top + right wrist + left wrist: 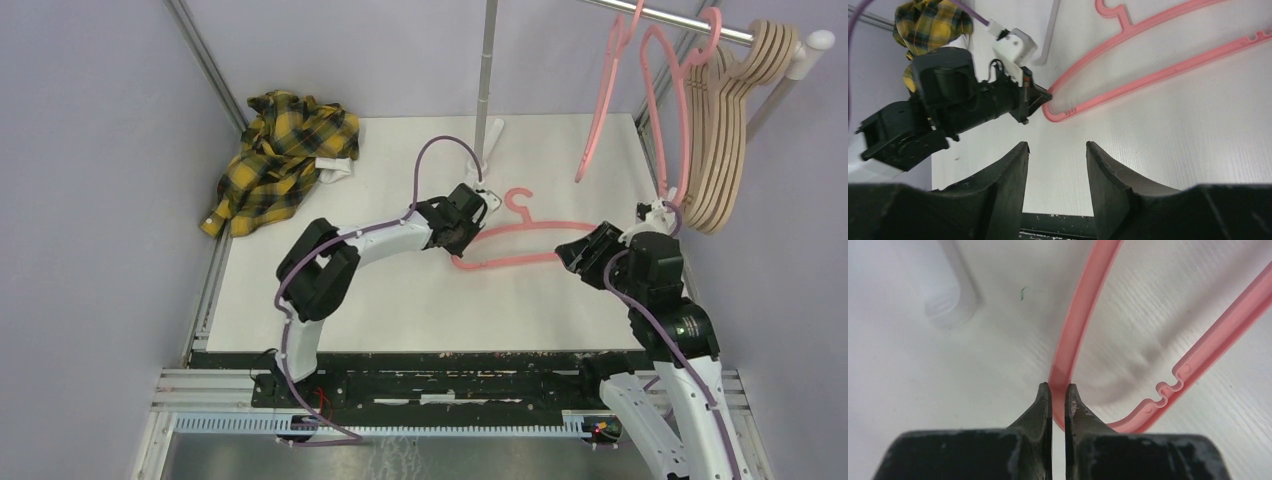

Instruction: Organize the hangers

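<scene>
Pink hanger (pixel 1082 315), likely light, stiff and slick, pinched at its rounded end between tips of left claw (pixel 1058 390); right claw (pixel 1057 147) half-spread, empty.

Just above the table (pixel 400 310) a hanger (pixel 540 226) is held mid-table, hook toward the far side, with the left fingers (pixel 1044 405) at its left end, the right fingers (pixel 1008 175) near its right end, a pole (pixel 487 80) behind it, the shirt (pixel 280 160) far left and other hangers (pixel 720 150) on the rail (pixel 680 18) far right.

Top view overhead; both wrist views low, share pink hanger (pixel 1082 315).
</scene>
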You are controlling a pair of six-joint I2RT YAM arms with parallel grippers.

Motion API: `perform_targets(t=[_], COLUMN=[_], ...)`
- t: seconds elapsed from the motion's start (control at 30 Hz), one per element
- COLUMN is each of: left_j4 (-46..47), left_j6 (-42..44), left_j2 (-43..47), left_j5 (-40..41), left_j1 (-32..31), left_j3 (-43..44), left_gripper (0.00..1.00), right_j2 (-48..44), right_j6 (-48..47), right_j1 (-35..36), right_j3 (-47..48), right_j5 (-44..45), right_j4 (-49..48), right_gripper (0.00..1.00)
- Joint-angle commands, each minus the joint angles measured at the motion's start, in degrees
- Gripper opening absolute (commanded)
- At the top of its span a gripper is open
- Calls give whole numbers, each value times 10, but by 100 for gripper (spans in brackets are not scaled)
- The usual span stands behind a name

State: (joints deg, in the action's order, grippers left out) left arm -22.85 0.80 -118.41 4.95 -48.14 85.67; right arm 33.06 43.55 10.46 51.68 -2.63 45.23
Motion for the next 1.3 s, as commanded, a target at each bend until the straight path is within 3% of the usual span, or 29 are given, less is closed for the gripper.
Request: perform_targets(t=[0.0,0.27,0.47,0.73,0.97,1.27], left_j4=[22,60,74,62,73,85], left_j6=[-60,-88,-94,-107,-115,-115], left_j2=[114,238,268,287,337,359], left_j5=[40,66,70,78,96,120], left_j1=[-2,-2,-2,-2,-2,-2], left_j3=[-40,-120,-151,-156,-199,-232], left_gripper=[3,3,3,3,3,3], right_j2=[-8,38,89,151,255,279], right_j6=[22,111,152,214,215,210], right_j1=[2,3,29,169,288,334], right_j3=[-44,-143,-157,-183,-116,-55], right_j5=[-41,-97,-83,27,130,203], right_j4=[-16,-155,-246,-359,-406,-384], right_gripper=[54,54,54,58,59,59])
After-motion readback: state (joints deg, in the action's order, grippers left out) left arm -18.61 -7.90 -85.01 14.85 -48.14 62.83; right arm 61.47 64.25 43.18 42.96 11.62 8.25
